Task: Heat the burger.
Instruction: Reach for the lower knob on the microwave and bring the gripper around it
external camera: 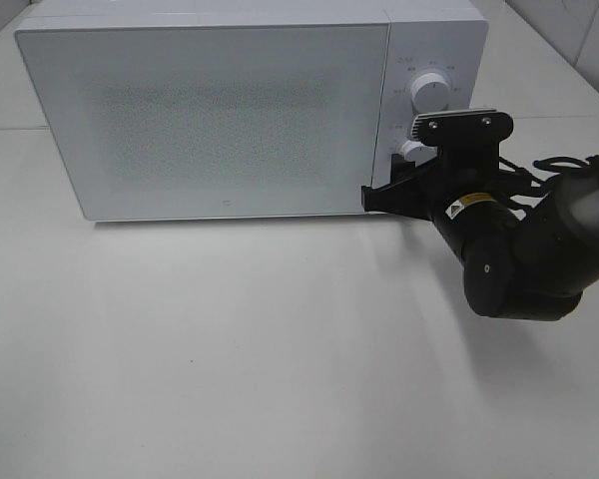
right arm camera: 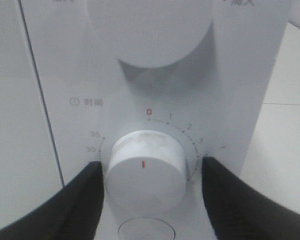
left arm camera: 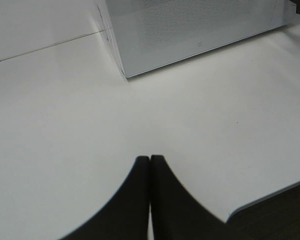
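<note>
Right wrist view: right tool point(right arm camera: 150, 172) sits square on the timer knob point(right arm camera: 145, 167), one dark finger point(right arm camera: 87, 187) on each side. Jaws are part open and stopped by the knob, so we read a grip. The red mark on the knob lines up with the red zero of its scale, so we judge the timer is not yet set. The straddle makes sense: the closed jaws pinch the knob evenly for a twist.

Exterior high view: microwave point(external camera: 444, 45) fills the upper half of the frame. Its door point(external camera: 200, 120) is shut and the right arm reaches in from the right edge to the lower dial. The upper knob point(external camera: 431, 92) is left alone.

Burger: not seen in any view. The door panel is frosted and we cannot see through it. We judge the burger is inside, but cannot confirm.

Left wrist view: left tool point(left arm camera: 150, 167) has its fingers pressed together and holds nothing. It hangs over bare counter point(external camera: 230, 349), well apart from the microwave, likely parked out of the way.
</note>
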Motion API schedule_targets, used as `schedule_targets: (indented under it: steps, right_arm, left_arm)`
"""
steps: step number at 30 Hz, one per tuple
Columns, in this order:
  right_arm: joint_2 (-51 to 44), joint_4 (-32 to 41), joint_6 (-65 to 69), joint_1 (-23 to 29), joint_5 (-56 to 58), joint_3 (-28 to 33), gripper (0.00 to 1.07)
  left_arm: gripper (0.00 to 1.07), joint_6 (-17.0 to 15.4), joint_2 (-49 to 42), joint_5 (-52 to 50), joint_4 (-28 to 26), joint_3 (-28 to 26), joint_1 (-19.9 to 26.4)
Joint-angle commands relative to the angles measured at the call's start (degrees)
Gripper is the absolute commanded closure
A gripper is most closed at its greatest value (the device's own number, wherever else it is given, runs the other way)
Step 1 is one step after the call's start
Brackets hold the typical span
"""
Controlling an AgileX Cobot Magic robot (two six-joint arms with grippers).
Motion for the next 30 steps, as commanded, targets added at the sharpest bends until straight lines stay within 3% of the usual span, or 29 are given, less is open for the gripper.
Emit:
schedule_targets:
  steps: [1,13,15,17,18,19,21,22,28,30]
  right_arm:
    - [-0.6,-2.2,-0.1,-0.3,-3.0,-0.6,0.50]
    - [-1.8,-4.8,0.3,-0.2,-4.7,-0.6,0.59]
    - [-1.8,-4.0,0.3,-0.2,-4.2,-0.6,0.65]
    - [-1.8,-2.9,0.3,-0.2,-4.2,-0.6,0.79]
    - [-1.8,-2.9,0.3,-0.2,-4.2,-0.6,0.79]
    - [-1.8,-2.9,0.3,-0.2,-4.2,-0.6,0.92]
    - [-1.8,-2.9,0.3,-0.2,-4.2,-0.6,0.98]
    - [-1.8,-3.0,1.2,-0.2,-4.1,-0.6,1.07]
    - [-1.8,-3.0,9.4,-0.2,-2.9,-0.6,1.07]
    - [-1.8,-3.0,18.9,-0.2,-3.3,-0.6,1.07]
  left_arm:
    - [1.06,0.1,-0.5,-0.8,-0.6,0.1,0.3]
    - [1.06,0.1,-0.5,-0.8,-0.6,0.1,0.3]
    - [1.06,0.1,-0.5,-0.8,-0.6,0.1,0.3]
    - [1.06,0.1,-0.5,-0.8,-0.6,0.1,0.3]
    - [1.06,0.1,-0.5,-0.8,-0.6,0.1,0.3]
    - [1.06,0.1,-0.5,-0.8,-0.6,0.1,0.3]
    - [1.06,0.1,-0.5,-0.8,-0.6,0.1,0.3]
    - [1.06,0.1,-0.5,-0.8,-0.6,0.1,0.3]
    - [1.06,0.1,-0.5,-0.8,-0.6,0.1,0.3]
    - [1.06,0.1,-0.5,-0.8,-0.6,0.1,0.3]
